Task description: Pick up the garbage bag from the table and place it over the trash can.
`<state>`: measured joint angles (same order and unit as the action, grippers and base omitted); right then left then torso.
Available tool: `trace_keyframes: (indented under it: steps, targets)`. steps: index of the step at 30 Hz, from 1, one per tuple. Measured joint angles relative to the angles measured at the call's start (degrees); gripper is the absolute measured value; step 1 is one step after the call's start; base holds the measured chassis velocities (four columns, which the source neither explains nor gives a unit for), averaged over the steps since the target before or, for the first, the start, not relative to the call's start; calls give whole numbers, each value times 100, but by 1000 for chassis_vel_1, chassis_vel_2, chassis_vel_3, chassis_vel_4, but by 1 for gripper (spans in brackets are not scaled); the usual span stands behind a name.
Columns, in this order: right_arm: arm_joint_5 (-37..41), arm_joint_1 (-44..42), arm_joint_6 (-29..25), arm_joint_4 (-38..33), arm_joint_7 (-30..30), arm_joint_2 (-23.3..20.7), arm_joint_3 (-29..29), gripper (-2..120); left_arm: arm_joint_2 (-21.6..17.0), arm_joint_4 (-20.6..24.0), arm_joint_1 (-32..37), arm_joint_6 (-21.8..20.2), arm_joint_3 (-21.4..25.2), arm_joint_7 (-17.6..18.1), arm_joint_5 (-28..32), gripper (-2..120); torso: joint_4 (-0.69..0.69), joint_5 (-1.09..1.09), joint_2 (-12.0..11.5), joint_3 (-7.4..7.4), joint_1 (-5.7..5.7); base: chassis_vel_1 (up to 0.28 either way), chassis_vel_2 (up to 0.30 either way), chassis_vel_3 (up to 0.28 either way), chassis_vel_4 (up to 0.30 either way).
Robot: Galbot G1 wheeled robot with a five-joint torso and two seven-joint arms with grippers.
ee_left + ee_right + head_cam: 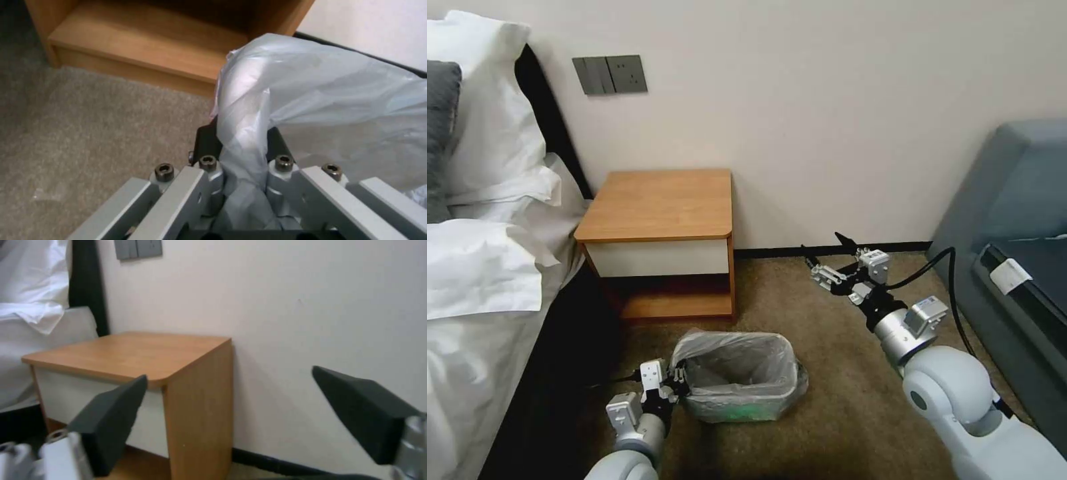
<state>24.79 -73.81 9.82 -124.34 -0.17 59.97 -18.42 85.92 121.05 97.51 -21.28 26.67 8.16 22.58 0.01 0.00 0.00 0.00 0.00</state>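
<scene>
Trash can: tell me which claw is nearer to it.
Left. The left claw sits at the trash can's left rim, shut on the garbage bag draped over it. The right claw hangs open well off to the bin's right, near the wall.

Left gripper point(242, 146): dark fingers point(205, 141) closed on a bunched fold of the garbage bag point(320, 100). Plastic runs down between the metal finger mounts and billows out beyond them, pale and glossy. Table point(133, 46) lower shelf ahead, resting on the carpet point(89, 133). White wall point(373, 26) past the bag.
</scene>
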Motion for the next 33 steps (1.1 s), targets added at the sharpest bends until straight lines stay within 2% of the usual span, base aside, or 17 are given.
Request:
trace_keyframes:
  steps: [3,4,7,12,15,19,20,22,25,32,33]
  targets:
    - [-67,-78,-13,13,-31,76,27,100,18,4,18,2,8,-9,-8,23,0,0,0,0,0,0,0,0,0]
    - [-67,-78,-13,13,-31,76,27,100,18,4,18,2,8,-9,-8,23,0,0,0,0,0,0,0,0,0]
    - [-106,-120,-15,35,-32,165,27,100,44,17,18,3,6,-8,-21,37,-1,0,0,0,0,0,0,0,0]
    - [-118,-121,-14,56,-34,186,33,100,65,30,6,0,1,7,-28,49,-1,0,0,0,0,0,0,0,0]
    - [-127,-104,-5,80,-36,201,34,100,101,125,23,10,-5,44,-68,64,0,0,0,0,0,0,0,0,0]
    - [-178,-136,-4,99,-46,237,35,100,149,234,60,119,0,91,-146,76,-1,0,0,0,0,0,0,0,0]
    - [-220,-176,-9,102,-55,271,47,100,183,297,77,182,11,136,-177,83,-1,0,0,0,0,0,0,0,0]
    - [-264,-210,-15,105,-58,311,64,100,208,338,84,241,24,172,-208,86,-1,0,0,0,0,0,0,0,0]
    - [-463,-377,-47,106,-31,531,141,100,246,467,98,422,103,219,-367,99,-1,0,0,0,0,0,0,0,0]
    - [-743,-595,-103,187,14,794,257,100,197,662,156,445,86,184,-301,100,0,0,0,0,0,0,0,0,0]
    - [-825,-651,-130,215,24,855,300,100,210,632,143,633,82,68,-301,100,0,0,0,0,0,0,0,0,0]
